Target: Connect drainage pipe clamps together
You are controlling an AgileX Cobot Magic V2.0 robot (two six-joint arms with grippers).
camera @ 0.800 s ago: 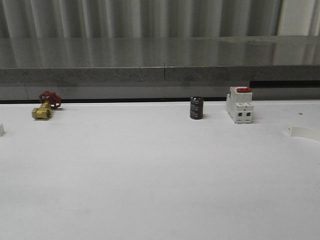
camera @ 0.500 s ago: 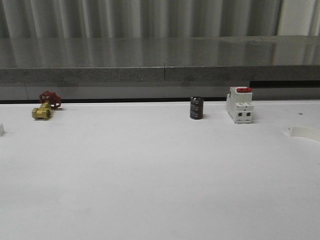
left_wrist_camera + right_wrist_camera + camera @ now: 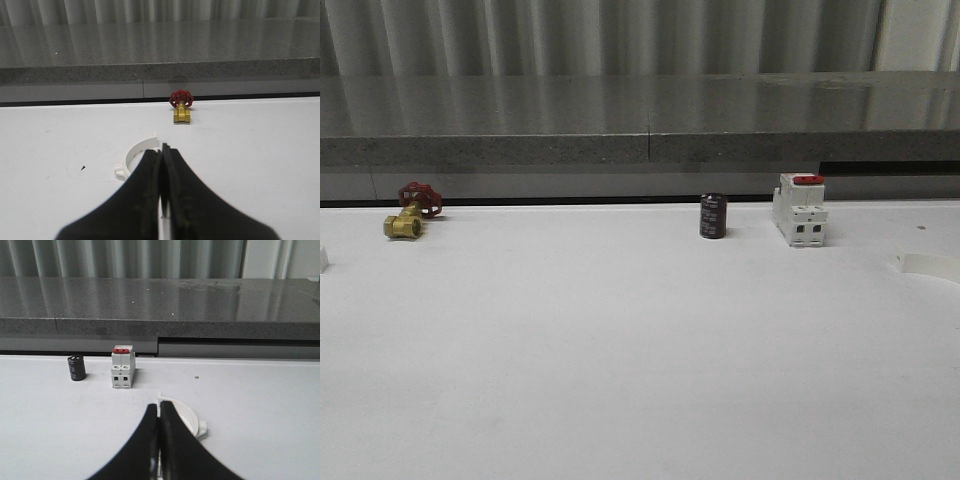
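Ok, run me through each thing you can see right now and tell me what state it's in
Left gripper: shut, holding nothing.
Right gripper: shut, holding nothing.
Left clamp half: lying flat on the table, not joined.
Right clamp half: lying flat, not joined.
Brass valve: on its side, red handwheel toward the back.
Breaker: upright.
Black cylinder: upright.

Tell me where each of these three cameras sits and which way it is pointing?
Front view: looks forward across the white table toward the grey stone ledge.
Left wrist view: rides the left arm; left gripper shut, black fingers before a white plastic half-ring clamp.
Right wrist view: rides the right arm; right gripper shut before another white half-ring clamp.
Shared: front and left wrist see the brass valve with red handwheel; front and right wrist see the black cylinder and white boxy breaker with red top.
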